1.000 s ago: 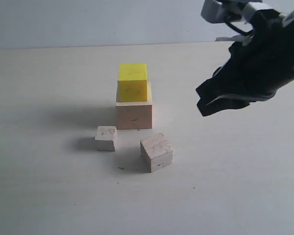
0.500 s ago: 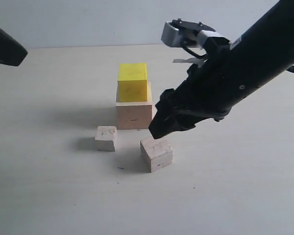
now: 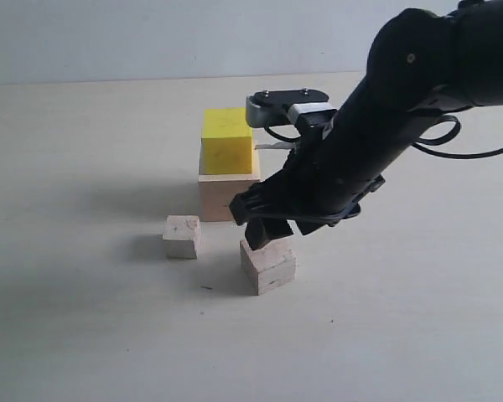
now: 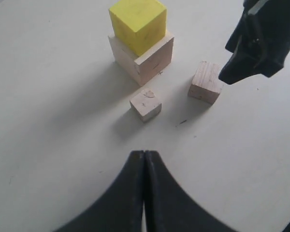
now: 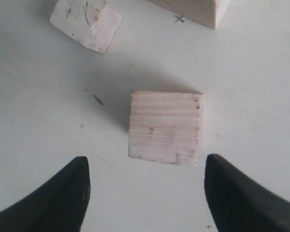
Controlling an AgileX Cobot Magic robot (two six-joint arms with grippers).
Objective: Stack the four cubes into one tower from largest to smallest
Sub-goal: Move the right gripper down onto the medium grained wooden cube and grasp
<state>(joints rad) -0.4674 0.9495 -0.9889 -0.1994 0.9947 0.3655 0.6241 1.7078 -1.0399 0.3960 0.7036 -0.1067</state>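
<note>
The table [image 3: 84,335] bears the largest cube [image 3: 229,198], medium cube [image 3: 272,268] and smallest cube [image 3: 182,236].

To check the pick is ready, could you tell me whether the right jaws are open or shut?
Open: the right gripper has its jaws wide apart above the medium wooden cube.

No words, brands or numbers can be read anywhere. The one sign is a small pencilled cross [image 5: 179,19] on the table [image 5: 38,96], just beside the largest cube [image 5: 193,9]. The smallest cube [image 5: 86,21] has faint curved strokes on its top face, perhaps a scribble, too faint to read. The white tag [image 3: 312,111] on the right arm [image 3: 402,126] shows no legible print.
</note>
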